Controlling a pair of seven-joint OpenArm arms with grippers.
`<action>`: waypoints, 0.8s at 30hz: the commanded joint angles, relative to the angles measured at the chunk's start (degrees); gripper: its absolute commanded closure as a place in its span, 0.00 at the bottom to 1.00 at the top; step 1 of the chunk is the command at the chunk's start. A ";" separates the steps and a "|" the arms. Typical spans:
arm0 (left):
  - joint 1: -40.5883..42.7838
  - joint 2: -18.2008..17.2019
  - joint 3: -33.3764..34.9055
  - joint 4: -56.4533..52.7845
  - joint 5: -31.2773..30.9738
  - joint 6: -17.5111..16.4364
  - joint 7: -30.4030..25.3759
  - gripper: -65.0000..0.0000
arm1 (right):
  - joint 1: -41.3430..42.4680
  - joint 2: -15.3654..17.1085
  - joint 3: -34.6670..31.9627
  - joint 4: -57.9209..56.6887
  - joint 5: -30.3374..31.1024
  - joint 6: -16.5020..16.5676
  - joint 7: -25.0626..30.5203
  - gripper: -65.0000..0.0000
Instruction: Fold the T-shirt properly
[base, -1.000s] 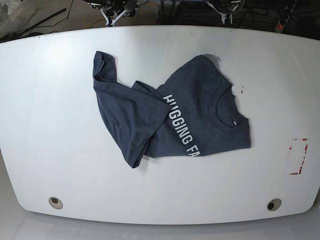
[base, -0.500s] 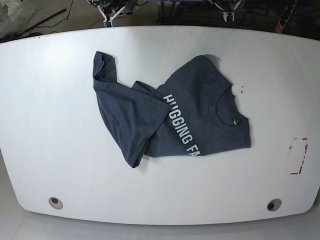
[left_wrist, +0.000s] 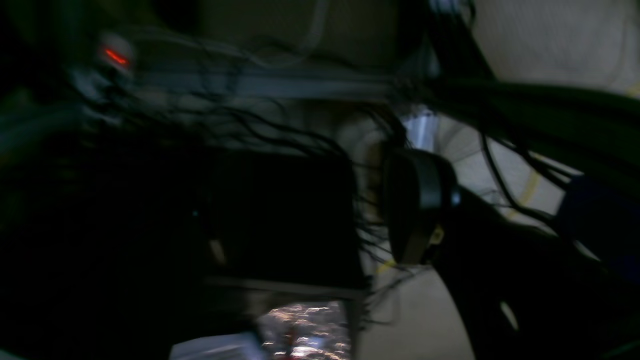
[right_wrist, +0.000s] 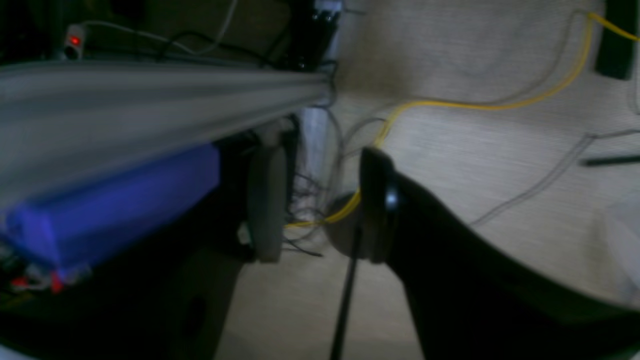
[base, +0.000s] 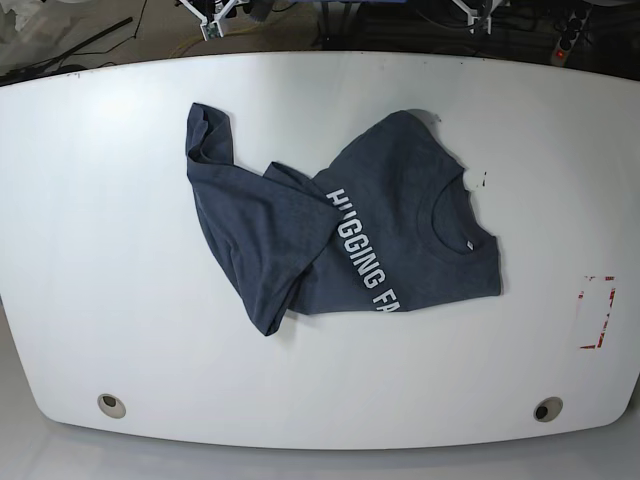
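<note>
The T-shirt lies crumpled on the white table in the base view. It is dark navy-grey, with white lettering running diagonally and the neckline at the right. Its lower part is folded over at the left, with a bunched end at the far left. Both grippers are behind the table's far edge, well away from the shirt. Only a bit of my right gripper and of my left gripper shows. In the right wrist view the gripper is open and empty. In the left wrist view both fingers stand apart.
A red-marked rectangle lies on the table at the right. Two round holes sit near the front edge. Both wrist views are blurred and show floor, cables and dark equipment behind the table.
Both grippers have drawn back beyond the table's far edge and nearly left the base view. The T-shirt has not moved.
</note>
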 joint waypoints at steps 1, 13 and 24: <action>4.83 -0.08 -0.05 7.57 -0.08 0.14 -0.16 0.40 | -4.70 -0.36 0.26 6.30 0.37 0.12 -0.28 0.65; 19.95 -0.52 -1.90 34.30 -0.17 -1.71 -0.16 0.40 | -20.08 -1.95 0.96 27.13 5.47 -0.24 -0.46 0.65; 24.61 -0.52 -10.25 44.06 -12.04 -9.62 -0.16 0.40 | -30.11 -2.21 7.20 45.60 15.31 0.12 -0.28 0.65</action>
